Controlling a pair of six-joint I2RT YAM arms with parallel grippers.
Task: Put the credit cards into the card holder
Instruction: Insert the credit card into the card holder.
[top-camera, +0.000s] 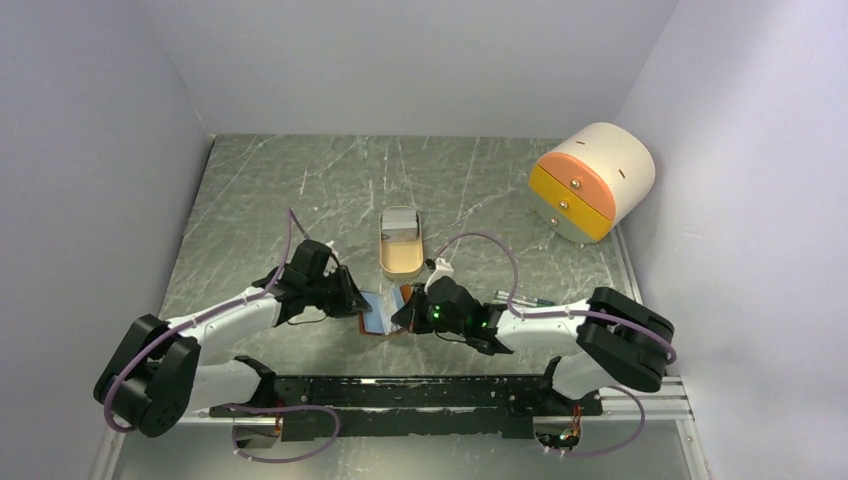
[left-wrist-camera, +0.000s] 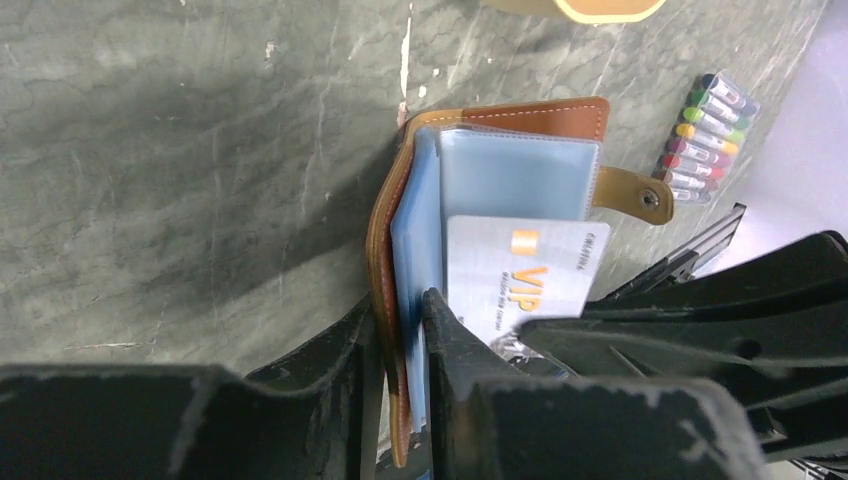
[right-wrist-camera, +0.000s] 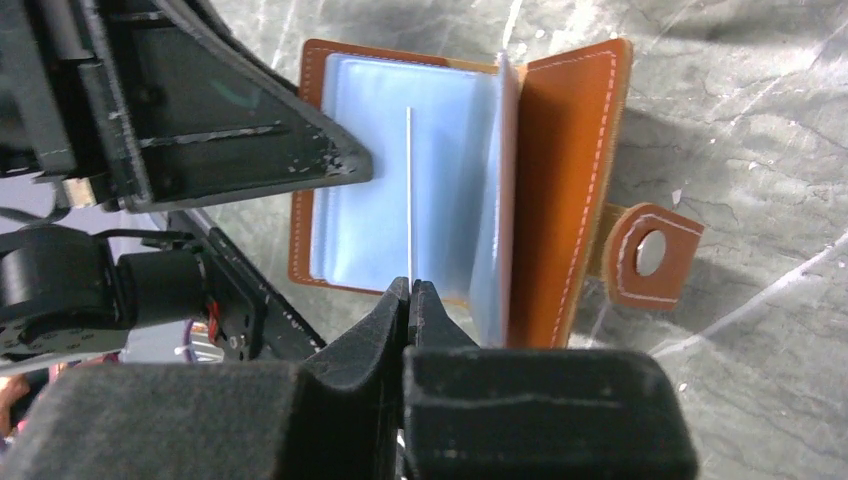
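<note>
Left end effector (top-camera: 352, 298) and right end effector (top-camera: 408, 312) meet from above at the open card holder (top-camera: 377, 318) on the counter (top-camera: 250, 200); left wrist: jaws clamp its cover beside the credit card (left-wrist-camera: 525, 280); right wrist: jaws pinch that card edge-on; misaligned, it could miss the slot, buckling the sleeve.

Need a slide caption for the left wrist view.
Left fingers pinch the edge of the open card holder while the right fingers hold a silver VIP credit card at its plastic sleeves.

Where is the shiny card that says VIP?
In the left wrist view the VIP card is mid-frame, pinched by the right gripper just over the clear pockets of the open card holder, with the coloured pens off to its upper right.
</note>
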